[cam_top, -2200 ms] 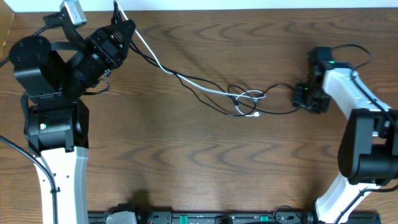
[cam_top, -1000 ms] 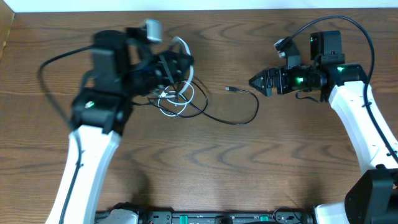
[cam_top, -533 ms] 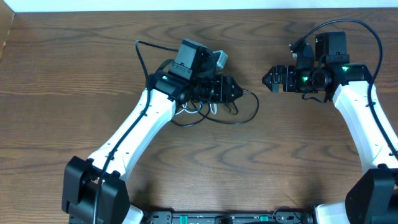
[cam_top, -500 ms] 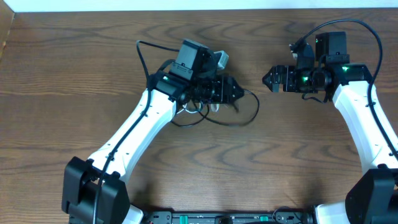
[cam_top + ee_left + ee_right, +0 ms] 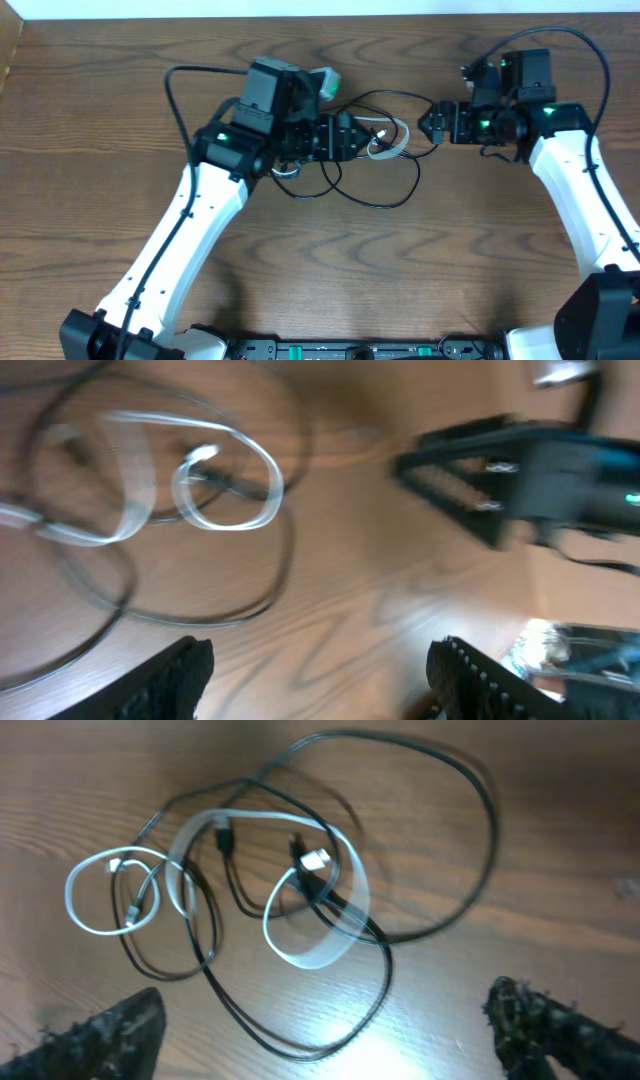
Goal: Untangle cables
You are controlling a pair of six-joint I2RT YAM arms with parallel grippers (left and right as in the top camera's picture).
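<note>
The cables lie in a loose tangle on the wooden table between my two grippers. The white cable (image 5: 386, 146) curls in small loops, and thin black cables (image 5: 396, 196) ring it in wider loops. My left gripper (image 5: 360, 137) hovers at the tangle's left side, open, with nothing between its fingers (image 5: 178, 672). Its wrist view shows a white loop (image 5: 228, 520) and a black loop (image 5: 205, 617) ahead on the wood. My right gripper (image 5: 430, 122) faces the tangle from the right, open and holding nothing. Below it lie white coils (image 5: 312, 946) and black loops (image 5: 478, 870). One black loop runs across the table between its fingertips (image 5: 100, 1035).
The table's far edge (image 5: 320, 16) meets a white wall. A black rail (image 5: 330, 350) runs along the near edge. Thick black robot cables (image 5: 190, 72) arch over the left arm and the right arm (image 5: 590, 50). The two grippers' tips stand close together.
My left gripper, shut on the bunched cables a second ago, carried them right toward the middle and has opened and let go. The cables now spread wider. The right gripper rose and opened wider.
</note>
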